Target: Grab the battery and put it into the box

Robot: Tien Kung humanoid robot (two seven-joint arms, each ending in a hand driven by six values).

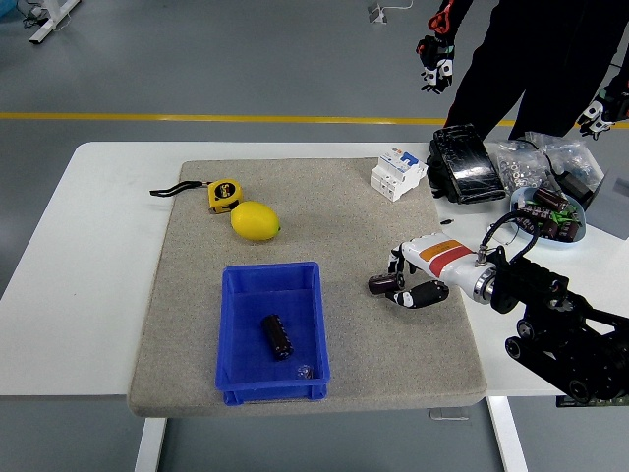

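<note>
Nearest the table's front edge, a blue box (272, 332) is seen on a grey mat (307, 285), and a dark cylindrical battery (278, 335) is found lying inside it, tilted on the box floor near the middle; a small pale object, too small to be identified, is seen beside it toward the front right corner. To the right of the box, the right hand (405, 283) is reached in from the lower right over the mat, and its fingers (417, 296) are curled around a second dark cylindrical battery (383, 283), which is held just above the mat, apart from the box. The left hand is not seen. Further back on the mat, a yellow lemon (256, 221) is placed just beside a yellow tape measure (222, 194) with a black strap. Near the mat's far right corner, a white circuit breaker (397, 173) is set, and next to it a black case (466, 165) rests on the white table (93, 256). At the right, a light blue bowl (545, 216) filled with dark cylindrical parts is seen, with clear plastic bags (531, 162) behind it. At the far side, a person in dark clothing (536, 59) is standing, gloved hands held off the table.
</note>
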